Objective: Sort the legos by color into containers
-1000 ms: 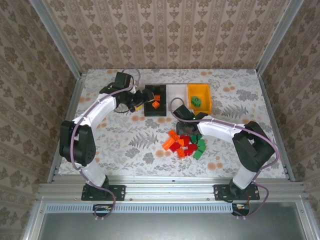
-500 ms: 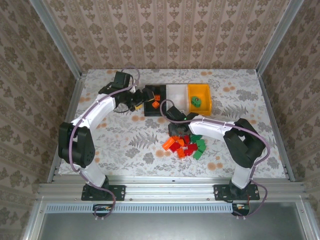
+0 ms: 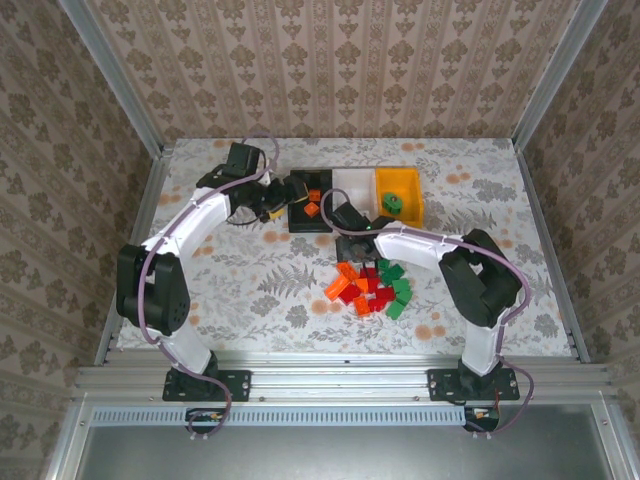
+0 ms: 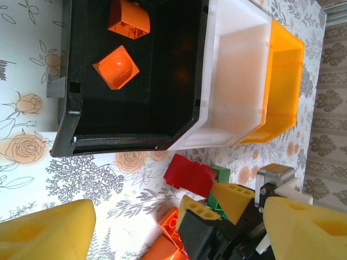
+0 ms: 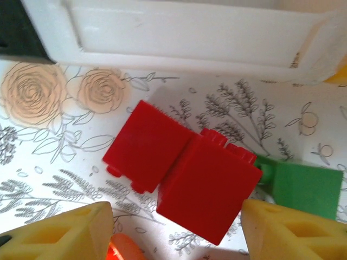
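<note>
Tight gap between bins [image 3: 398, 178] and brick pile [image 3: 372, 292]
White bin [image 5: 190, 32] wall just past two red bricks [image 5: 184, 168], green brick [image 5: 303, 187] beside them; table [image 3: 240, 280] left of pile open, right arm [image 3: 430, 248] over its far edge

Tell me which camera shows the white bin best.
The left wrist view: the white bin lies open to it, whole interior visible, between the black bin and the orange-yellow bin. The top external view shows it small, with little detail. The right wrist view catches just its near wall.
</note>
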{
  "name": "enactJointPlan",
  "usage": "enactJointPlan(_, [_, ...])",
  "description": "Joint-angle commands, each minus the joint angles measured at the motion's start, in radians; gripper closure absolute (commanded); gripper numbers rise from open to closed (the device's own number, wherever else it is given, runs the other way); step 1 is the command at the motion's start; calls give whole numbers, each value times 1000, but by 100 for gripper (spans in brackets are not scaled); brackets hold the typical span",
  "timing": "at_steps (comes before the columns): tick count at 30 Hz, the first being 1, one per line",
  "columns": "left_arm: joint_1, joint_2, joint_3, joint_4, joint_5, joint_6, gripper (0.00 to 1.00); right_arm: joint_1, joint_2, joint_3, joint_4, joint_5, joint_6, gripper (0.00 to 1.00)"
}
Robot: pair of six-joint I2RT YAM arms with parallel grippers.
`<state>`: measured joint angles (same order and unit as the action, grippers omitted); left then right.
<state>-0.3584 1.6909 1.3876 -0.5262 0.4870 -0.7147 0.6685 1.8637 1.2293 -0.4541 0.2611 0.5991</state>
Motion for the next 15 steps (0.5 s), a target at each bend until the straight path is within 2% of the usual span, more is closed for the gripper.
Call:
enactJointPlan(1, [7,-30,-1,2,9,6,18,-17,6,-1,-39,-13,20,36])
enactJointPlan(8, [9,-30,-2,4,13,5,19,-17,-11,-17,-26,3,72,38])
enactJointPlan(15, [10,-25,-6,8,16,2,19,-30,53,44,12,-6,126,39])
